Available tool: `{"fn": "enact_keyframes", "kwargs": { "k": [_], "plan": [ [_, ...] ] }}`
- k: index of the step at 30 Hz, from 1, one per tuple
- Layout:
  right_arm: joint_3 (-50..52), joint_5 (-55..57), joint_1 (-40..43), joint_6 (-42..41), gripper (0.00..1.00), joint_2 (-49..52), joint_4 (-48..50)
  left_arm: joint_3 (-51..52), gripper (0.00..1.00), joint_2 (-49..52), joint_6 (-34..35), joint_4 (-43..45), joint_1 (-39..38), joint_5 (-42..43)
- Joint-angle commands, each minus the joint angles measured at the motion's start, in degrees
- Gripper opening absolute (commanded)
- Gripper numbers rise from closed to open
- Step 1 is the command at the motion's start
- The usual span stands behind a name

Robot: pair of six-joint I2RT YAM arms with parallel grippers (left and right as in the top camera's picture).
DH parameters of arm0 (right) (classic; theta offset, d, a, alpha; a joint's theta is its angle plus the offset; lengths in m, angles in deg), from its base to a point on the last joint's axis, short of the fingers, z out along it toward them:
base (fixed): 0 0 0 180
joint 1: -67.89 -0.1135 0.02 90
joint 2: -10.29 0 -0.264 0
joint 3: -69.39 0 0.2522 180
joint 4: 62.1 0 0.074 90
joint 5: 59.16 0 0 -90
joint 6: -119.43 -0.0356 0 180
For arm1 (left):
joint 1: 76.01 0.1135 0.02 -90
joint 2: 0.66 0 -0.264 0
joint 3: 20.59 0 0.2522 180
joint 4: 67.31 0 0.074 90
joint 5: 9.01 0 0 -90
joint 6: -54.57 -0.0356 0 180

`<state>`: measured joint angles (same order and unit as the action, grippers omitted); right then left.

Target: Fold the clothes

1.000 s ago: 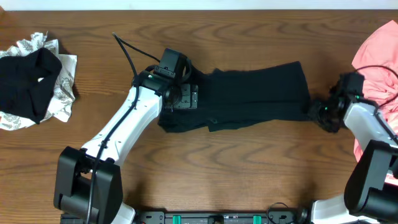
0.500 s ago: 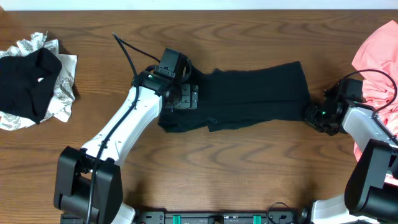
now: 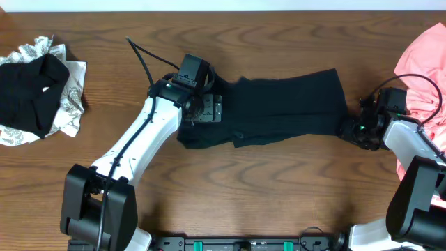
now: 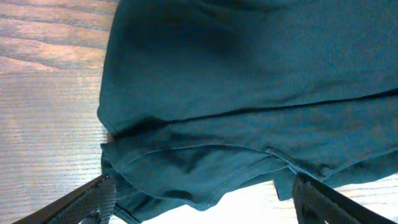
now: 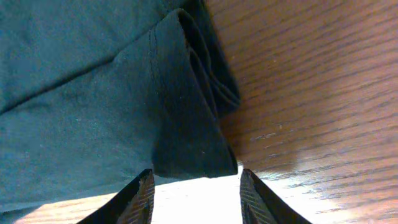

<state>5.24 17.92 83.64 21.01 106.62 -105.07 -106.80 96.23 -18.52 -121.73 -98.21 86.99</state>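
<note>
Both pincers stood with fingers apart, clamped on nothing. The left pincer [image 4: 202,202] hung over the left end of the dark garment [image 3: 286,104], and the right pincer [image 5: 196,196] sat just at its folded right corner. That garment lay stretched across the middle of the worktop [image 3: 265,195]. A pink cloth [image 3: 421,56] sat upper right and a black-and-patterned heap [image 3: 35,90] upper left.

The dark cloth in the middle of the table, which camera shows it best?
The overhead view: it shows nearly all the dark cloth, laid out flat. The left wrist view shows only one end with its seams, and the right wrist view only a folded corner.
</note>
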Motion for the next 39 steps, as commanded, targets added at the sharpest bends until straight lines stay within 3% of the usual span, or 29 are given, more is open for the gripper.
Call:
{"fn": "enact_keyframes", "kwargs": {
  "k": [1, 9, 19, 34, 37, 38, 39],
  "plan": [
    [-0.17, 1.36, 0.37, 3.26, 0.43, -1.07, 0.42, 0.11, 0.91, 0.33, 0.33, -0.22, 0.04, -0.07],
    [0.0, 1.57, 0.37, 6.4, 0.44, -1.05, 2.08, 0.11, 0.91, 0.33, 0.33, -0.24, 0.04, -0.07],
    [1.42, 1.55, 0.37, 6.36, 0.28, -0.68, 4.15, 0.11, 0.91, 0.33, 0.33, -0.26, 0.04, -0.07],
    [4.35, 2.14, 0.37, 5.46, 0.34, -0.59, 7.54, 0.11, 0.91, 0.33, 0.33, -0.24, 0.04, -0.09],
    [4.66, 1.46, 0.37, 5.46, 0.24, -0.59, 8.04, 0.11, 0.91, 0.33, 0.33, -0.28, 0.04, -0.07],
    [4.66, 1.33, 0.37, 5.46, 0.07, -0.61, 8.04, 0.11, 0.91, 0.33, 0.33, -0.28, 0.04, -0.07],
    [4.66, 1.14, 0.37, 5.46, 0.01, -0.61, 8.04, 0.11, 0.91, 0.33, 0.33, -0.26, 0.04, -0.07]
  ]
}}
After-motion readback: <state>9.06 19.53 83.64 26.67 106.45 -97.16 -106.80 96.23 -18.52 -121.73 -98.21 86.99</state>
